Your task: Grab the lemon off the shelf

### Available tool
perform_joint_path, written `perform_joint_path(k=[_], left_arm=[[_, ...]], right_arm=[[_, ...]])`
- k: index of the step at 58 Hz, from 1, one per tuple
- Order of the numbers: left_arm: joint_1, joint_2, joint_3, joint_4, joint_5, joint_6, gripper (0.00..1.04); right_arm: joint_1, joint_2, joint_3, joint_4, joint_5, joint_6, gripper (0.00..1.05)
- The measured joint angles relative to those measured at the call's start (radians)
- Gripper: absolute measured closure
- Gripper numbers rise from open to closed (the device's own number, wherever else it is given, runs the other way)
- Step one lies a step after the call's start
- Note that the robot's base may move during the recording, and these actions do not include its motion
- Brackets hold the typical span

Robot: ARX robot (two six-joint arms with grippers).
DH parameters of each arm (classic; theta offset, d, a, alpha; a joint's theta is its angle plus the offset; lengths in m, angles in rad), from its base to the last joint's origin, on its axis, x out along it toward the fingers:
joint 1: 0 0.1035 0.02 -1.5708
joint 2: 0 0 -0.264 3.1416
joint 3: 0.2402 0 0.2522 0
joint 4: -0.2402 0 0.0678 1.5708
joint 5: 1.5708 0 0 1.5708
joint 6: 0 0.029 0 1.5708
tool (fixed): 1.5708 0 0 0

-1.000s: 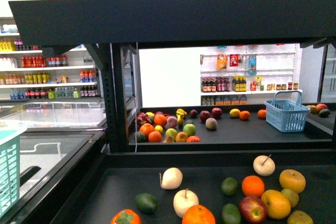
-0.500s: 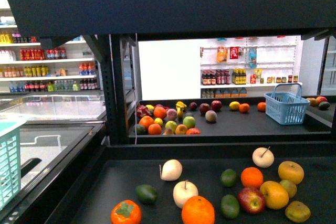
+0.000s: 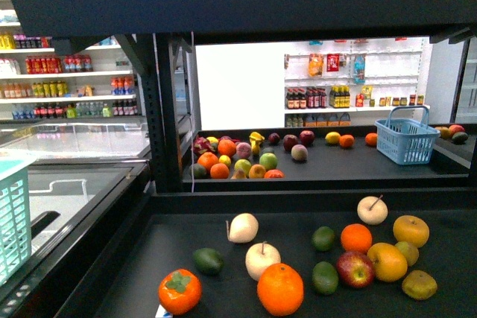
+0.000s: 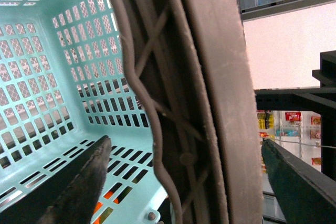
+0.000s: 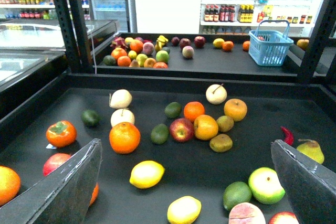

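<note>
Two lemons lie on the shelf's near black tray [image 5: 247, 153] in the right wrist view: one lemon [image 5: 147, 174] by a big orange [image 5: 124, 137], the other lemon [image 5: 184, 209] closer to the camera. My right gripper [image 5: 185, 145] hangs open above the tray, its fingers [image 5: 73, 182] spread wide on either side of both lemons, touching nothing. My left gripper [image 4: 185, 141] is open beside a teal basket [image 4: 47, 77], with a thick dark bar between its fingers. The front view shows the shelf [image 3: 186, 251] but neither arm and neither near lemon.
Around the lemons lie oranges, a red apple [image 5: 181, 129], limes [image 5: 237, 195], a green apple [image 5: 266, 185], a persimmon [image 5: 61, 133] and a red chili [image 5: 287, 135]. A blue basket [image 3: 406, 139] stands on the rear tray. A black post [image 3: 165, 109] and a glass freezer [image 3: 74, 176] stand to the left.
The front view has shifted: the near tray's fruit sits higher in the picture, and more of the persimmon and the big orange shows. No fruit has moved on the tray.
</note>
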Motion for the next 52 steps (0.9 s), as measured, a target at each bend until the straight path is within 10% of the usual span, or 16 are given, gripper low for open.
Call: perform_joint_path(k=[22,52], left_arm=[[-0.018,-0.054,-0.053,0.056,0.000,0.035,0.86],[-0.268,-0.342,-0.263,-0.058,0.183,0.365,0.87]], right_arm=[[0.000,0.000,0.000,0.000,0.000,0.000,0.07],[0.000,0.000,0.000,0.000,0.000,0.000,0.07]])
